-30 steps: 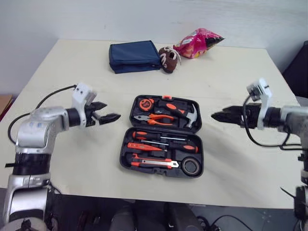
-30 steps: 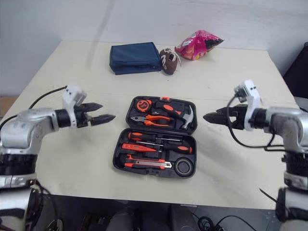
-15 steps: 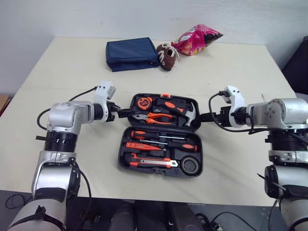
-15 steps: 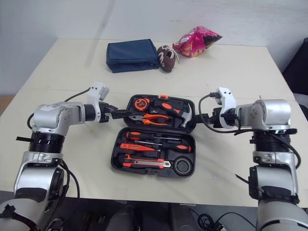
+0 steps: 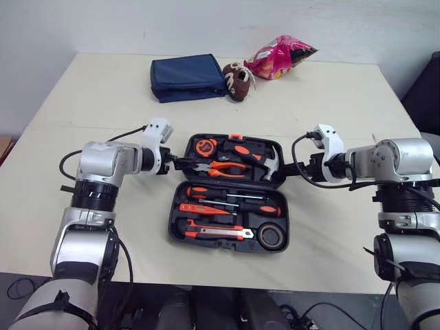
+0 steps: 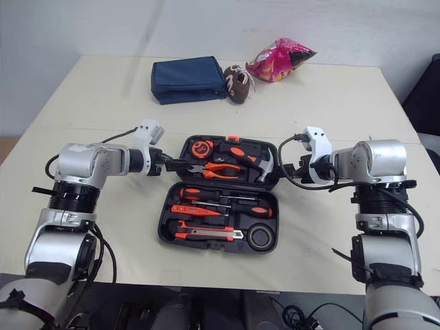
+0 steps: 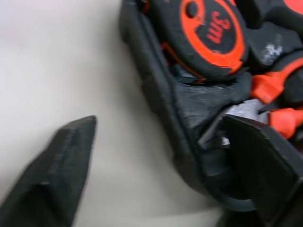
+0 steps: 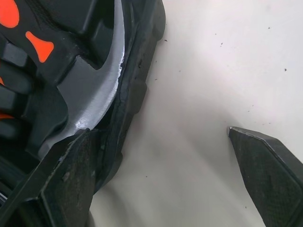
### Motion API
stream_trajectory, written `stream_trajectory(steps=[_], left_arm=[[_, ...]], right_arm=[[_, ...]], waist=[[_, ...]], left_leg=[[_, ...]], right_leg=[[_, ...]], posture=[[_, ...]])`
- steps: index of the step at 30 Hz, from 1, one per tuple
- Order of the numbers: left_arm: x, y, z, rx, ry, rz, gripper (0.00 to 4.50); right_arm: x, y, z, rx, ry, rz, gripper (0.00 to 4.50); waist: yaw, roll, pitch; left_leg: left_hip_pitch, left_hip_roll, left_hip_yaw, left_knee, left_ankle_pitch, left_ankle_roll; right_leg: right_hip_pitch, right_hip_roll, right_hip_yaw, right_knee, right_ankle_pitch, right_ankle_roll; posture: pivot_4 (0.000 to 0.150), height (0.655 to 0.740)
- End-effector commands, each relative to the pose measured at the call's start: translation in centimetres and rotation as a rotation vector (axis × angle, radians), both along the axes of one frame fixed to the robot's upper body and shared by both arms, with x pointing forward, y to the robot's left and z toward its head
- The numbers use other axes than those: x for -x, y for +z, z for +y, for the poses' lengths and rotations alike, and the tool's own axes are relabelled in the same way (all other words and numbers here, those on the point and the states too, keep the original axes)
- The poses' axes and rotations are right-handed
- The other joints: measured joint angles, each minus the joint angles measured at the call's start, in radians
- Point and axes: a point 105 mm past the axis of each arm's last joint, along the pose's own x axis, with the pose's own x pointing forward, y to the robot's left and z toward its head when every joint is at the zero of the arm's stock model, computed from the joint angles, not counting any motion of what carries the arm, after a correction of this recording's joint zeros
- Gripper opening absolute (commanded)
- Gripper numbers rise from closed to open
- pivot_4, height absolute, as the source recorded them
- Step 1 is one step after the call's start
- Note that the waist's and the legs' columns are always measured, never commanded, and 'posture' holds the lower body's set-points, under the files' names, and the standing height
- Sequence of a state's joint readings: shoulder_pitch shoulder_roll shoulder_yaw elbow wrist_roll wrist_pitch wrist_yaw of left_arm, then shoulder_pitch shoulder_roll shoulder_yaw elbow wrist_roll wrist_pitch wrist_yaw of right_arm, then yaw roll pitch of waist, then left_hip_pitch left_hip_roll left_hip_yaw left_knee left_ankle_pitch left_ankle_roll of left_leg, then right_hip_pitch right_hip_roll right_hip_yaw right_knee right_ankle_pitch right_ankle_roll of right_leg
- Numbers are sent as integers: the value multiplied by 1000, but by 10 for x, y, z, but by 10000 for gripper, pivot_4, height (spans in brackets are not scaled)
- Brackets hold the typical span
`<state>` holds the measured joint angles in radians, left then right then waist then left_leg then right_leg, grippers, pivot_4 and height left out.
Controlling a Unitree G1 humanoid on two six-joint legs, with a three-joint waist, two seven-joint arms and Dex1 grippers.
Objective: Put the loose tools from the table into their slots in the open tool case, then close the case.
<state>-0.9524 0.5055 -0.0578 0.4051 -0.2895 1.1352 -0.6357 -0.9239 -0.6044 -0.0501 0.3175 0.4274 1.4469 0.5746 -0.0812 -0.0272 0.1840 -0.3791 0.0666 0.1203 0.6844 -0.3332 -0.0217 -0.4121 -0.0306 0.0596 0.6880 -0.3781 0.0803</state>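
Note:
The black tool case [image 5: 229, 180] lies open in the middle of the table, with orange-and-black tools in both halves. The far half holds a tape measure [image 7: 208, 33], pliers [image 5: 223, 166] and a hammer [image 8: 90, 104]; the near half holds screwdrivers [image 5: 230, 196], a knife and a tape roll [image 5: 273, 237]. My left gripper [image 5: 177, 163] is open at the far half's left wall, one finger on the table side and one inside the rim. My right gripper [image 5: 292, 168] is open and straddles the far half's right wall the same way.
At the back of the table lie a navy pouch [image 5: 188, 77], a brown shoe and a pink snack bag [image 5: 282, 58]. Bare tabletop [image 5: 344, 227] surrounds the case on both sides and in front.
Both grippers have moved inward from well apart on the table to the two side walls of the case's far half. The head camera has shifted too.

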Motion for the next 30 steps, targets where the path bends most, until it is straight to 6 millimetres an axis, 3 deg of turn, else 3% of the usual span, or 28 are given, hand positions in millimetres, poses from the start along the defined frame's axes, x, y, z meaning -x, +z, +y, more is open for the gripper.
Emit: stream_trajectory(steps=[1, 2, 7, 10, 17, 21, 24, 27, 30], left_arm=[[-3, -6, -1, -24, 4, 13, 24677], [-3, -6, -1, -18, 2, 13, 20417], [-4, 5, -8, 36, -22, -39, 548], [-1, 14, -13, 96, -48, -104, 0], [6, 34, -5, 180, -48, -325, 0], [17, 61, 8, 180, -85, -719, 0], [21, 62, 13, 158, -87, -822, 0], [28, 61, 18, 107, -87, -958, 0], [29, 59, 27, -86, -45, -1146, 0]], right_arm=[[4, -15, 8, -31, 8, 75, 40023], [4, -16, 9, -44, 4, 80, 37265], [3, -13, 13, -89, 3, 62, 12685], [1, -1, 19, -133, 30, -41, 162], [2, 37, 22, -153, 123, -449, 162], [8, 50, 8, -86, 134, -750, 162], [10, 50, 3, -32, 129, -845, 162], [14, 43, -1, 141, 174, -995, 162], [20, 37, 0, 312, 265, -1156, 162]], waist=[[0, 0, 0], [-1, 0, 0], [1, -1, -1], [1, -1, -2], [2, -1, -1], [1, -1, 0], [-2, -1, 0], [-2, -1, 0], [-2, -1, 1]], left_leg=[[1, 0, 0, 0, 0, 0], [2, 0, 0, 0, 0, 0], [7, 0, 1, 0, 2, -1], [9, -1, 0, 0, 2, -1], [7, -1, 0, 0, 2, -1], [3, -1, 1, -1, 2, -2], [3, -1, 1, -2, 2, -2], [3, -1, 2, -2, 2, -1], [3, -1, 2, -3, 2, -1]], right_leg=[[1, 0, 0, 0, 0, 0], [2, 0, 0, -1, 0, 0], [5, 0, 0, 0, 0, 0], [8, -1, 0, 0, 0, 0], [6, -1, 0, -1, 0, 0], [2, 0, 0, -1, 0, 0], [1, 0, 0, -3, 0, 0], [1, 0, 1, -2, 0, 0], [1, 0, 1, -4, 0, 0]], posture=[[1500, 7400], [1500, 7400], [1500, 7400], [1500, 7400], [1500, 7400], [1500, 7400], [1500, 7400], [1500, 7400], [1500, 7400]])
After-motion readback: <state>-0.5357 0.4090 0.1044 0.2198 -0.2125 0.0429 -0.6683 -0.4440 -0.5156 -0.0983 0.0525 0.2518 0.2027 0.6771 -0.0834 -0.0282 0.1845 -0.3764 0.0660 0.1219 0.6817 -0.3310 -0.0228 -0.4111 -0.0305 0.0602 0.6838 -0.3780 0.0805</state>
